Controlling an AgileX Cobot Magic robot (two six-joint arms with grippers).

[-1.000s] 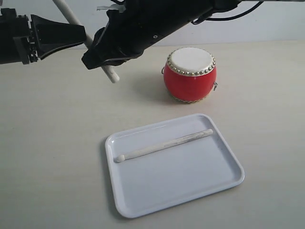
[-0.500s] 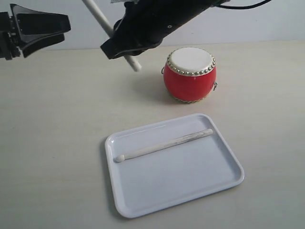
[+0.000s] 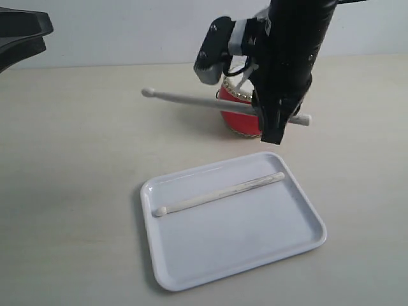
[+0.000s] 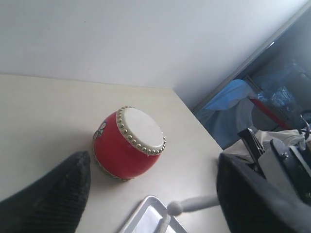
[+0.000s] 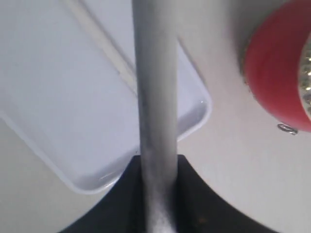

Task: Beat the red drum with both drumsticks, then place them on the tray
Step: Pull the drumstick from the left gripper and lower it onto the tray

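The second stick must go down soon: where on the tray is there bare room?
Free: the wide tray floor between the lying drumstick and the near rim. Crowded: by the red drum, where the right pincer holds the other drumstick.

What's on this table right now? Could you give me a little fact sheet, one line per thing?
red drum: upright on the table, skin up, beyond the tray
tray: white, flat on the table
stick one: lying diagonally in the tray
stick two: held roughly level in the air, in front of the drum
right tool: shut on stick two
left tool: open, empty, at the far left edge
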